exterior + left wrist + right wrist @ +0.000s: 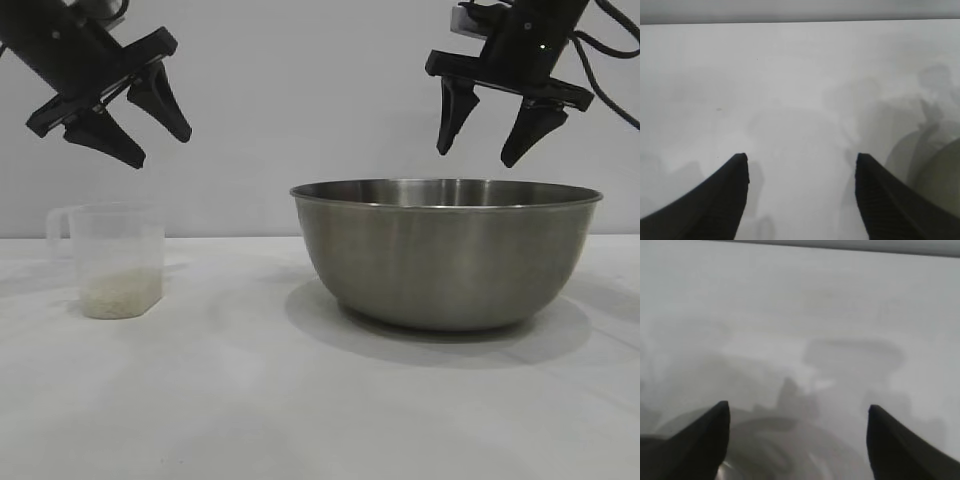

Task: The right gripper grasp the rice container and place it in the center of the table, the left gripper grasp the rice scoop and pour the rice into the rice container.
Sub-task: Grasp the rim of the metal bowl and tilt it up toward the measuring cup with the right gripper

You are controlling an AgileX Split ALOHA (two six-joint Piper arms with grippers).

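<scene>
The rice container, a large steel bowl, stands on the white table right of centre. My right gripper hangs open just above its rim, holding nothing; in the right wrist view the gripper has the bowl's inside blurred below it. The rice scoop, a translucent cup with its handle toward the left, stands at the left with a thin layer of rice in its bottom. My left gripper is open, tilted, above the scoop. In the left wrist view the gripper is over bare table.
The bowl's edge shows at one side of the left wrist view. A plain grey wall stands behind the table.
</scene>
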